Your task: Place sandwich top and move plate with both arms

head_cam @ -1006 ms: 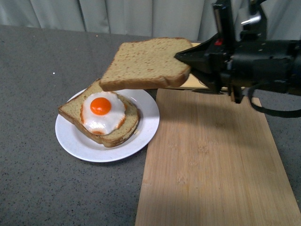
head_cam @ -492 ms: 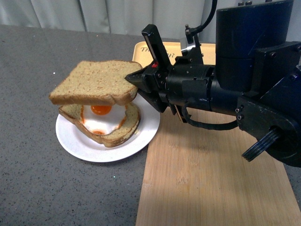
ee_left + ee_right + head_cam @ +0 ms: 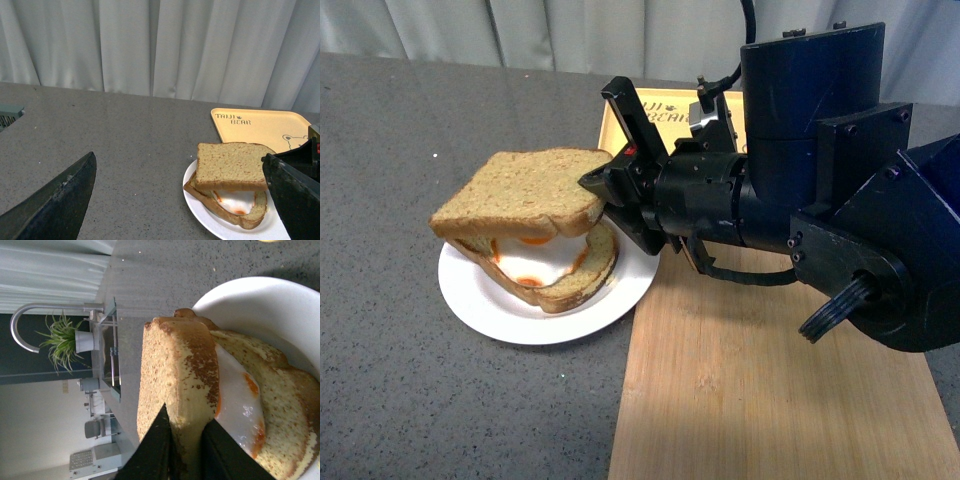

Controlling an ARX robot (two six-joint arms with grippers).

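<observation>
The sandwich top (image 3: 520,190), a thick brown speckled slice, is pinched at its right edge by my right gripper (image 3: 595,184), which is shut on it. The slice lies just over the lower slice bearing the fried egg (image 3: 545,262), its far-left end touching or nearly touching. The lower slice sits on the round white plate (image 3: 480,295). In the right wrist view the fingers (image 3: 157,440) clamp the slice's crust (image 3: 180,385) beside the egg white (image 3: 240,400). In the left wrist view the sandwich top (image 3: 227,165) and plate (image 3: 200,215) lie ahead; my left gripper (image 3: 185,200) is open, its fingers (image 3: 60,200) wide apart.
A bamboo cutting board (image 3: 770,370) lies right of the plate under my right arm. The yellow bear-print tray (image 3: 660,115) stands behind it, also in the left wrist view (image 3: 260,125). Grey countertop (image 3: 400,130) stretches to the left; curtains hang at the back.
My right gripper carried the sandwich top left and down, from high above the plate's right side to just over the egg slice.
</observation>
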